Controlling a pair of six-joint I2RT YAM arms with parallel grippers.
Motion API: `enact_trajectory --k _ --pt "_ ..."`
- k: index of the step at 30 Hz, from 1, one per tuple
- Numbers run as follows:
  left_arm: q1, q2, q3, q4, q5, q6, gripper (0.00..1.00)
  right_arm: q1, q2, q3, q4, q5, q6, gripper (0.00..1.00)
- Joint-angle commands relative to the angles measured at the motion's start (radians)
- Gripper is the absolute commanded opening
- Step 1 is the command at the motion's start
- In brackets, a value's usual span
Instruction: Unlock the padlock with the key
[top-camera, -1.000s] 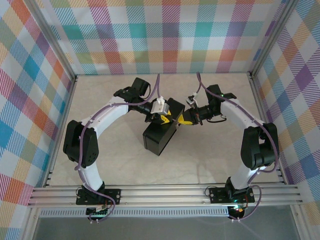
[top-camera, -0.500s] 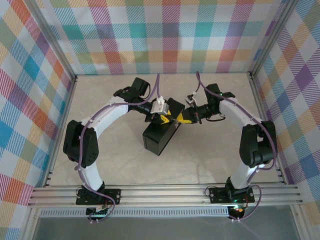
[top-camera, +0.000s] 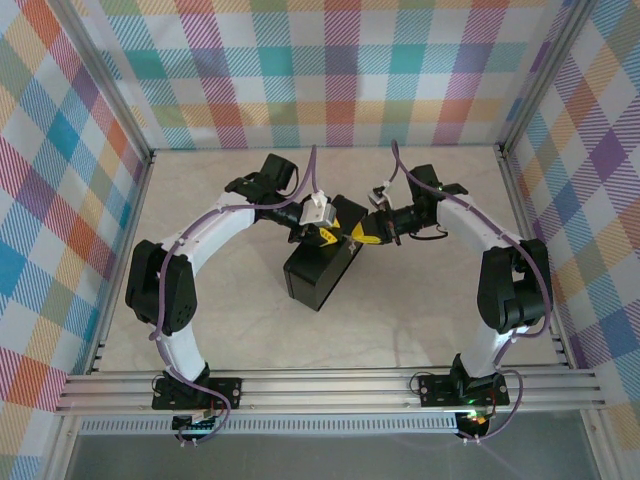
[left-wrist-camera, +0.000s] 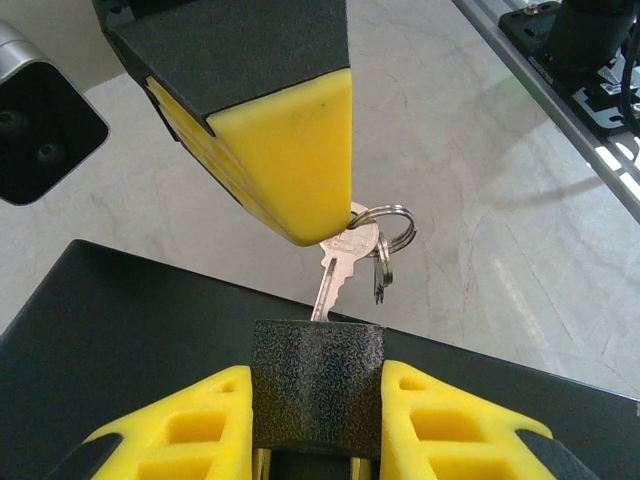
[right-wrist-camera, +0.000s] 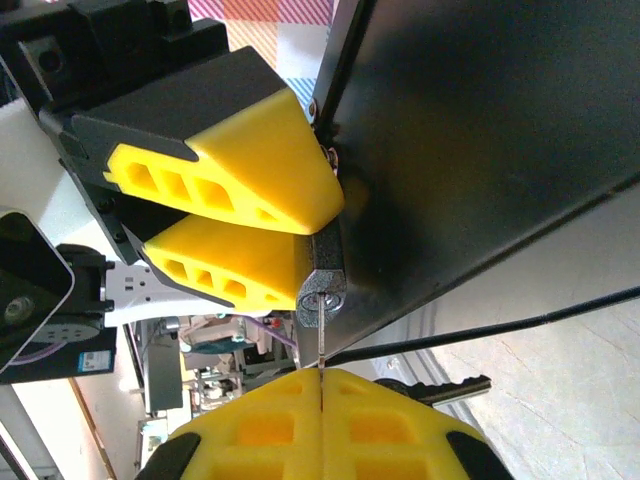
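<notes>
The padlock (left-wrist-camera: 316, 385) is a small speckled grey block hanging at the edge of the dark box (top-camera: 318, 275). My left gripper (left-wrist-camera: 316, 380) is shut on its body, one yellow finger on each side. My right gripper (right-wrist-camera: 322, 372) is shut on the key (right-wrist-camera: 322, 345), a thin silvery blade. The blade tip meets the keyhole in the padlock (right-wrist-camera: 323, 285). In the left wrist view the key (left-wrist-camera: 345, 265) runs from the right gripper's yellow fingertip (left-wrist-camera: 290, 150) down behind the padlock's top edge. In the top view the left gripper (top-camera: 325, 235) and right gripper (top-camera: 365, 233) face each other.
A key ring (left-wrist-camera: 392, 225) with a second key (right-wrist-camera: 450, 388) dangles beside the held key. The box lid (right-wrist-camera: 470, 130) stands close behind the padlock. The beige table (top-camera: 420, 310) lies all round, fenced by metal rails (top-camera: 330, 385) at the near edge.
My right gripper has edged left toward the padlock with the key. The left arm and the box have stayed put.
</notes>
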Motion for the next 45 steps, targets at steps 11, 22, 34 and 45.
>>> enact_trajectory --k 11,22,34,45 --pt "-0.032 -0.006 0.013 0.074 0.079 -0.024 0.18 0.063 -0.007 0.000 0.238 -0.023 0.221 0.00" --pt "-0.032 -0.015 -0.007 0.099 0.085 -0.033 0.18 0.076 -0.001 0.009 0.273 -0.028 0.284 0.00" --pt "-0.022 0.007 0.016 0.135 0.089 -0.131 0.14 0.102 -0.057 -0.083 0.486 0.006 0.434 0.00" --pt "-0.009 0.046 0.085 -0.003 0.118 -0.096 0.15 0.102 -0.108 -0.172 0.590 0.001 0.481 0.00"
